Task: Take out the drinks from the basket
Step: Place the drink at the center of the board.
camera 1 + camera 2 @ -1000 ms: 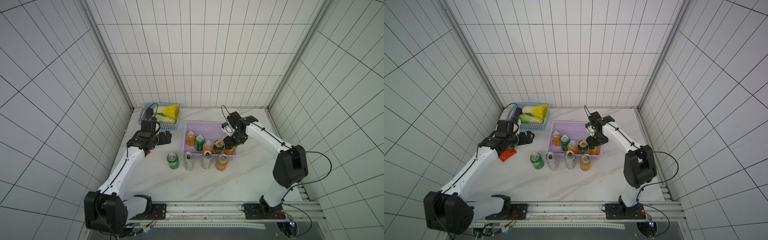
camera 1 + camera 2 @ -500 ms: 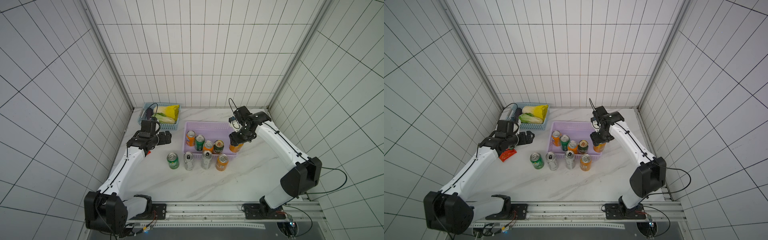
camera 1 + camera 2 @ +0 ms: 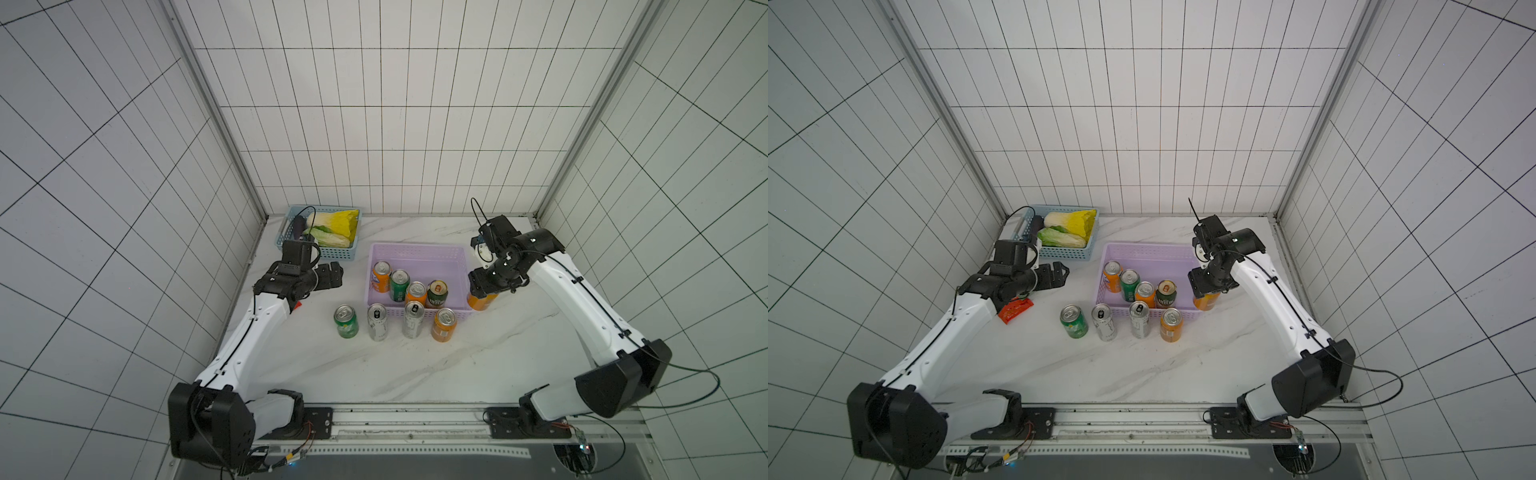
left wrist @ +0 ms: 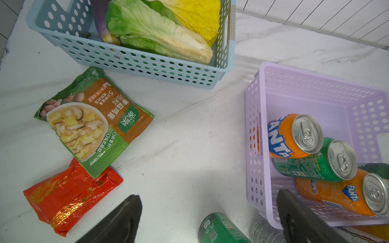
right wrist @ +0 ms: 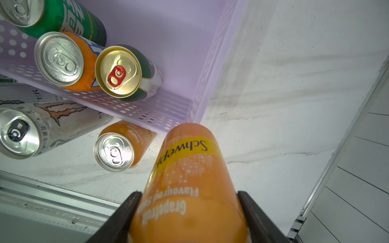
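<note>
The right tool (image 3: 483, 291) is clamped on an orange Schweppes can (image 5: 189, 168) near its top, holding it just outside the near right corner of the lilac basket (image 3: 417, 249); I cannot tell whether the can touches the tabletop (image 3: 415, 374). Inside the basket stand a Fanta can (image 3: 381, 276), a green can (image 3: 400, 284), a second Fanta can (image 3: 415, 293) and a gold-topped dark green can (image 3: 437, 293). Just in front of the basket's near wall is a row on the tabletop: a bright green can (image 3: 345, 321), two slim silver-white cans (image 3: 377, 322), then an orange can (image 3: 444, 325). The left tool (image 3: 336, 275) hangs wide open and empty off the basket's left side
</note>
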